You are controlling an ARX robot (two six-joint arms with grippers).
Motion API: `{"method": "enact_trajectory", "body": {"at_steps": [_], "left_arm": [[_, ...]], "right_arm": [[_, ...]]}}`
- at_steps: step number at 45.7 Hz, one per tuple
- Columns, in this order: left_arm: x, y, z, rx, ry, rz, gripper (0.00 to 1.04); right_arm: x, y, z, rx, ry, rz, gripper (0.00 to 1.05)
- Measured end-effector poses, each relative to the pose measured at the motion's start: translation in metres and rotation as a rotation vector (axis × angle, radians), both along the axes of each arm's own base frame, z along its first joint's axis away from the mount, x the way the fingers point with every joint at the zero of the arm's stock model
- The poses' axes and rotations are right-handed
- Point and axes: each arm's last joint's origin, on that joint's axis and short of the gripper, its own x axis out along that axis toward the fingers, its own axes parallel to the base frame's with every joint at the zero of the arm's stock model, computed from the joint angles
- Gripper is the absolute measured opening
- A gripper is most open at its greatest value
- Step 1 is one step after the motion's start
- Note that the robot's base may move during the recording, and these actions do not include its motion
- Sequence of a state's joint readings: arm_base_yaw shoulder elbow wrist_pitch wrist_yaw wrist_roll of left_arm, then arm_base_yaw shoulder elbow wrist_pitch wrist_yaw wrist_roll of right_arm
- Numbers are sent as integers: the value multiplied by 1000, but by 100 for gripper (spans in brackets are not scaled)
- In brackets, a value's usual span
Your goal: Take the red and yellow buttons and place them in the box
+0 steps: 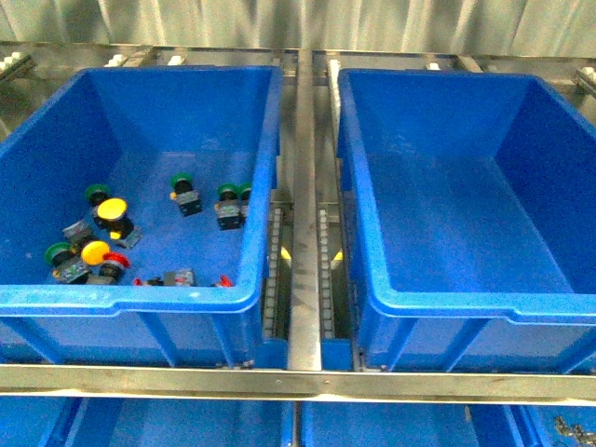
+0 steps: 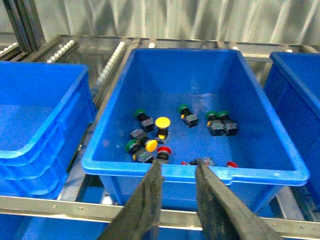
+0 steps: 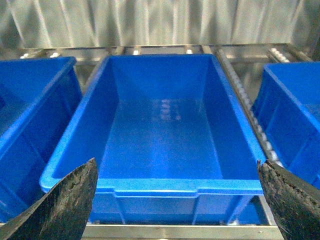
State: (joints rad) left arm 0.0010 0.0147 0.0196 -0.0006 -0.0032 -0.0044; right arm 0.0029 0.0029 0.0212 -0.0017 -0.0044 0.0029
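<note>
Front view, source: left bin, with all switches on its floor, mostly toward its near-left part.
Front view, yellow buttons: 2, with round bright caps turned upward and black-and-grey bodies showing beside them.
Front view, red button: touching the nearer yellow one. 2 more red bits lie low against the front wall, too small to read well.
Front view, green-capped switches: several, mixed among the others, not wanted.
Front view, box: right bin, with nothing inside, parted from the left bin by a metal rail.
Front view, arms: none in view.
Left wrist view, left gripper: fingers only a little apart, with nothing between, hanging over the near rim of the left bin.
Left wrist view, key relation: yellow and red caps just beyond that rim and lower, on the floor. Probably the nearer arm for the pick. Long axis of the bodies: the farther yellow one's runs from its cap toward the near right in the front view.
Right wrist view, right gripper: fingers wide apart, empty, facing the box.
</note>
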Motion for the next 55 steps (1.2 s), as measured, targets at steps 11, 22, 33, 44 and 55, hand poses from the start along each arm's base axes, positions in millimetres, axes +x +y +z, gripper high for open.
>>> {"method": "enact_trajectory", "body": {"at_steps": [11, 22, 33, 44, 55], "left_arm": [[0, 0, 0, 0, 0, -1, 66], [0, 0, 0, 0, 0, -4, 96], [24, -10, 18, -222, 359, 283, 97], [134, -55, 51, -263, 457, 180, 97], [200, -68, 28, -167, 636, 114, 97]], "right_arm": [[0, 0, 0, 0, 0, -4, 97], [0, 0, 0, 0, 0, -7, 97], [0, 0, 0, 0, 0, -8, 97], [0, 0, 0, 0, 0, -6, 97], [0, 0, 0, 0, 0, -7, 97]]}}
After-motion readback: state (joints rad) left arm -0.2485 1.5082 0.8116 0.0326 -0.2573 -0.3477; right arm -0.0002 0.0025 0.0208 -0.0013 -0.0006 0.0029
